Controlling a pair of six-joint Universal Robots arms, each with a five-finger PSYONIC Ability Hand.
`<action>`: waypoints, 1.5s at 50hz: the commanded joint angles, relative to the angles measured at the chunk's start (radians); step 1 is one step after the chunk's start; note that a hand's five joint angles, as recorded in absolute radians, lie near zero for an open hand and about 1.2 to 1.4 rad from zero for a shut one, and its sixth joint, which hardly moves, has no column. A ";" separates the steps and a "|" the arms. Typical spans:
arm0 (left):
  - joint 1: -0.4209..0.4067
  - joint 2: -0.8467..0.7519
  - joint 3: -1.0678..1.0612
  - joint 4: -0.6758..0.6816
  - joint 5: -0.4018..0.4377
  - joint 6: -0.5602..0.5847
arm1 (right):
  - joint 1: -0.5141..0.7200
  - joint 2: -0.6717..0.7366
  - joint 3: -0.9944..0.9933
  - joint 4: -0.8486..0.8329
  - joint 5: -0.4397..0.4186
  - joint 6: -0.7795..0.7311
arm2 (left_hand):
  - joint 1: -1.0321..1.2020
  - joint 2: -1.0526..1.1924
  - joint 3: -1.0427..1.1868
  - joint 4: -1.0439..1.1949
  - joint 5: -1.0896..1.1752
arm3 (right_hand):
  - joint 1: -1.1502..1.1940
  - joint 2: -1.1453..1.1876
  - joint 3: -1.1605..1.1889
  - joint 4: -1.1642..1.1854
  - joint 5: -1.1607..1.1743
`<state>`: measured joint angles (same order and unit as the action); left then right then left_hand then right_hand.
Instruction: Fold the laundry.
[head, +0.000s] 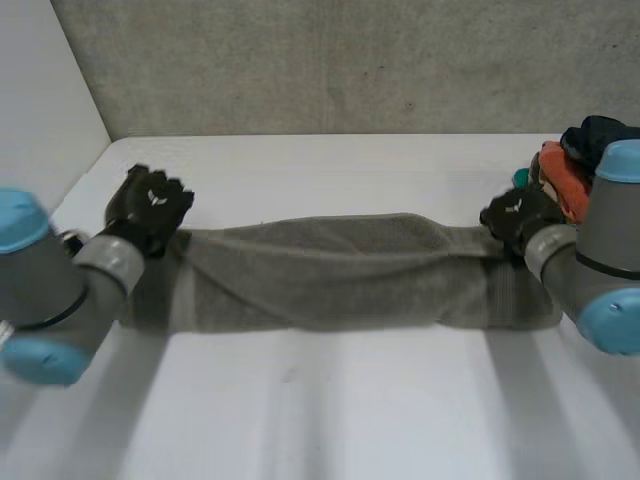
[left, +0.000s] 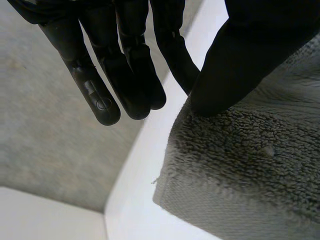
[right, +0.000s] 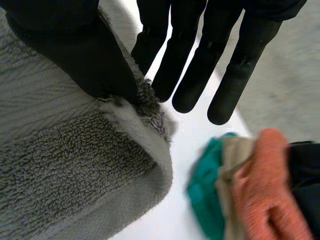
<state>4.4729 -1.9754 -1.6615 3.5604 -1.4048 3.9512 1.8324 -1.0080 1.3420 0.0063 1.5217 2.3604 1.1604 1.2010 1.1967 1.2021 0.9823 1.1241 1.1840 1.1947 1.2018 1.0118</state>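
Note:
A grey towel (head: 330, 270) lies folded into a long band across the middle of the white table (head: 330, 400), stretched between my two hands. My left hand (head: 150, 205) is at the towel's left end. Its thumb presses on a corner of the towel (left: 250, 165) against the nearest finger, while the other fingers (left: 100, 85) stay straight beyond the edge. My right hand (head: 520, 220) is at the towel's right end. There a tuft of the towel's corner (right: 65, 165) is pinched between the thumb and a finger, the remaining fingers (right: 190, 65) held straight.
A pile of other laundry (head: 580, 165) in orange, teal and dark cloth sits at the table's far right, just beyond my right hand; it lies beside the towel's corner as a heap of clothes (right: 250, 190). A grey wall (head: 350, 60) stands behind the table.

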 joint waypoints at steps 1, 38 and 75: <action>-0.044 -0.279 0.317 0.018 -0.072 -0.014 | 0.018 0.207 -0.209 -0.126 0.070 -0.010 | 0.236 0.195 0.200 0.194 0.239 | 0.272 0.212 0.202 0.194 0.210; -0.132 -0.102 0.152 0.047 -0.111 -0.276 | -0.088 -0.015 0.045 0.082 -0.064 0.344 | -0.986 -1.026 -1.022 -1.028 -0.982 | -0.801 -0.861 -0.872 -0.879 -0.864; -0.104 0.027 -0.012 0.063 -0.111 -0.293 | -0.331 -0.063 0.184 -0.216 -0.001 -0.181 | -0.986 -1.026 -1.022 -1.028 -0.982 | 0.272 0.212 0.202 0.194 0.210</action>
<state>4.3505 -1.9863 -1.6320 3.6232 -1.5155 3.6584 1.5016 -1.0458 1.5493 -0.1867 1.5259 2.2430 0.1894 0.2084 0.2153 0.2040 0.0492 1.1298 1.1838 1.1886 1.1971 0.9875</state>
